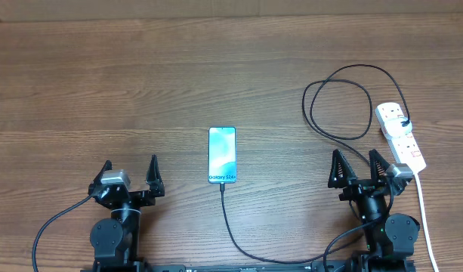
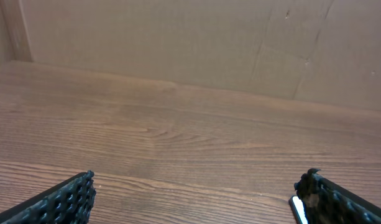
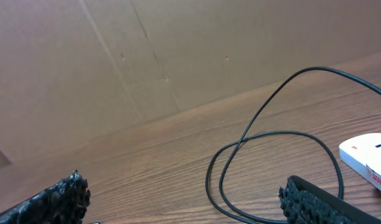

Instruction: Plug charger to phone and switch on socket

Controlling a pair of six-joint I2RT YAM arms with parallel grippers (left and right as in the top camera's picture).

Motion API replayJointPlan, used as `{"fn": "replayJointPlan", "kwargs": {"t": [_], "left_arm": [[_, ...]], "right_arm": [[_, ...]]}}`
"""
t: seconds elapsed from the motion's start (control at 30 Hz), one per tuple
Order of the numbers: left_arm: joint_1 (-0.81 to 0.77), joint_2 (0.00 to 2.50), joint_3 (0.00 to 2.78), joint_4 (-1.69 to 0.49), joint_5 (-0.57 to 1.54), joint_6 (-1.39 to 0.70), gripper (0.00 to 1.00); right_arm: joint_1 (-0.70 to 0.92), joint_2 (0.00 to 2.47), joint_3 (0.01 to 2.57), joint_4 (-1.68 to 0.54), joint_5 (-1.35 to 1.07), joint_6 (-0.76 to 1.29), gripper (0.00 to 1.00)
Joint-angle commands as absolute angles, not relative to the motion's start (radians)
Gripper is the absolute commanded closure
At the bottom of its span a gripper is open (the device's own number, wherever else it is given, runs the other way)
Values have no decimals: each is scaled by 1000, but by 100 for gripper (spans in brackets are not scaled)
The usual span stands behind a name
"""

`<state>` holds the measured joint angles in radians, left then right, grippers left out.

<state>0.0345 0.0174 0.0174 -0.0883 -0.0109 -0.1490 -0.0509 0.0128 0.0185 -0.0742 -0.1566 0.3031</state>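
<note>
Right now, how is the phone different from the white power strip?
The phone has a blue-green screen; the power strip is white with red marks. The phone lies straight at mid-table; the power strip lies slanted at the right side. Both lie flat on the wooden table.

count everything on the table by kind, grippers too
phone: 1
charger: 1
power strip: 1
left gripper, right gripper: 2
total: 5
</note>
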Motion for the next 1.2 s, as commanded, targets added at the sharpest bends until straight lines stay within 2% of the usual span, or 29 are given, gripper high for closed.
{"fn": "replayJointPlan", "kwargs": {"t": [0.0,0.27,0.47,0.93,1.17], "left_arm": [[41,6,8,-83,-3,-127,0],[41,6,8,-83,-3,-127,1],[41,6,8,-83,-3,-127,0],[41,6,8,-83,-3,-127,1],[41,6,8,-83,-3,-127,1]], "right_arm": [[-48,3,8,-70,-150,306,0],[-48,3,8,-75,-103,299,0],[-47,3,8,-77,-102,124,0],[-47,3,8,-78,-97,120,0],[-44,3,8,-78,-99,48,0]]}}
